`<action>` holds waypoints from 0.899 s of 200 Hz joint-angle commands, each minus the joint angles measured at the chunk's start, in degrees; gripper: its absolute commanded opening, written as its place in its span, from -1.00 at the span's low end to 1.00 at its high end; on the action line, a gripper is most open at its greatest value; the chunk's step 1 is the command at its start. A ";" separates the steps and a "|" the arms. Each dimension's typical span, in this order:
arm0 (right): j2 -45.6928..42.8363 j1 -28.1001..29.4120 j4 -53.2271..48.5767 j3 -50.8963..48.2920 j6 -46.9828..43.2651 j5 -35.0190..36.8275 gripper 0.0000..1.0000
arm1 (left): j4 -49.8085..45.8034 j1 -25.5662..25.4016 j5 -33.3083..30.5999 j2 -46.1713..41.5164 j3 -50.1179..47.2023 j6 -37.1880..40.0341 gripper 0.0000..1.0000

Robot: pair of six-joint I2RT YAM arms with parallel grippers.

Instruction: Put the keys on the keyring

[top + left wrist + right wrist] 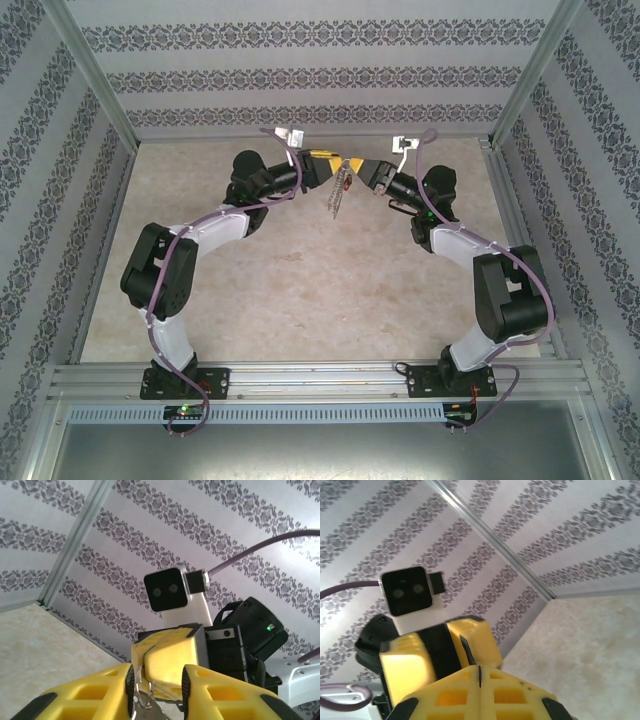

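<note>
Silver-grey thin metal oval keyring (338, 200) hangs in midair for threading. The right gripper (358, 170) clamps shut, apparently on its top, while the left gripper (332, 168) stands parted alongside.

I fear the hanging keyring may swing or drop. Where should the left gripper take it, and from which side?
Take the keyring by the bare wire at its top, close beside the shut right gripper. Bring the left gripper in level from the left, jaws across the wire. The loop hangs down and its lower part dangles free, so the top probably moves least.
</note>
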 commanded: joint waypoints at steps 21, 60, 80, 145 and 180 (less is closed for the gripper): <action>-4.78 -1.33 -22.79 7.13 -18.51 -2.46 -1.00 | -6.45 3.83 4.90 -3.34 1.36 6.58 -0.14; -6.03 -1.36 -40.84 13.02 -33.00 -2.41 -1.00 | -13.48 5.53 10.35 -2.16 4.98 9.51 -0.09; -6.97 -0.41 -52.73 16.40 -43.65 0.00 -1.00 | -19.27 5.57 12.15 -1.86 7.23 12.73 -0.09; -6.61 0.60 -61.74 19.92 -52.67 -4.03 -1.00 | -23.74 5.18 15.90 1.31 10.14 13.76 -0.12; -6.01 0.77 -61.93 20.33 -52.42 -6.27 -1.00 | -25.68 4.39 17.97 2.29 10.80 14.87 -0.15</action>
